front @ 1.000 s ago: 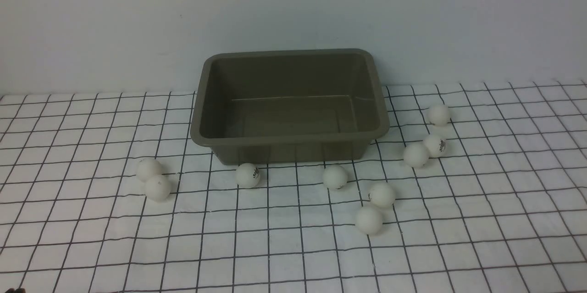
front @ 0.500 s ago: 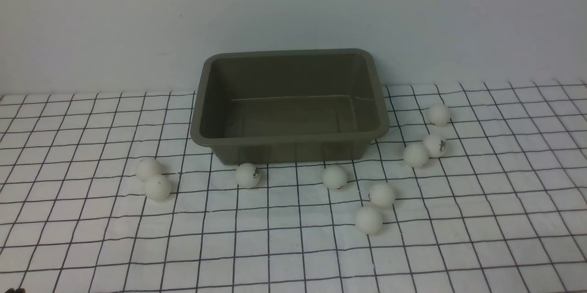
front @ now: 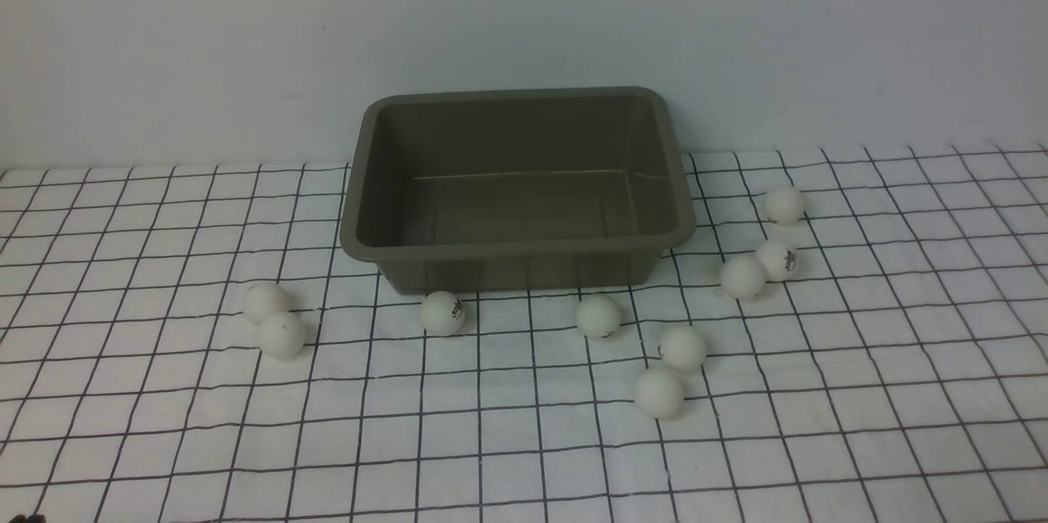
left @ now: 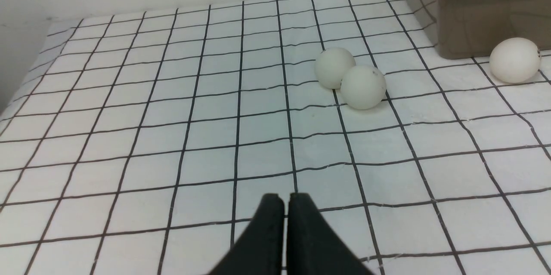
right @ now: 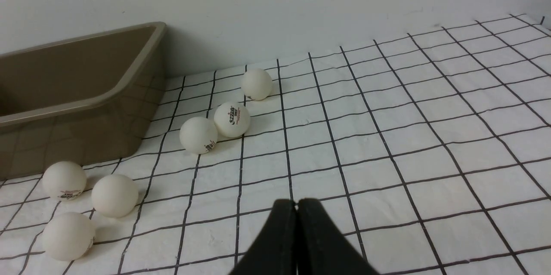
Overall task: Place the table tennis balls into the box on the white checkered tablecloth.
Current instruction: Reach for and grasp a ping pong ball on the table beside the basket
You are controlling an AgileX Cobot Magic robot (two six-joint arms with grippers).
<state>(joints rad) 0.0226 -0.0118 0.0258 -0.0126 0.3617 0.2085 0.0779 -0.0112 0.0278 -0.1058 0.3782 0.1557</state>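
All nine table tennis balls lie on the white checkered tablecloth that covers the worktop. None is in the box, which stands open and empty by the far wall.

Taking the box as my mark, the left pair sits off its near left corner, the two balls touching. One ball is just beside the near wall toward that corner, and another is just beside the same wall further along. Two more lie off the near right corner, a little toward me. The right trio is strung along the box's right side, and two of those touch.

My left hand has its fingers pressed together and holds nothing. My right hand is the same. Neither shows in the front view.

The coming move turns on which side of the box each hand serves. From the left hand, the left pair lies ahead and toward the box, with bare cloth between. From the right hand, the trio lies ahead and likewise toward the box. I judge each hand nearer to its own group.

A ball has no long axis to line up with. I would open a hand first, then choose a ball whose neighbour won't be knocked.
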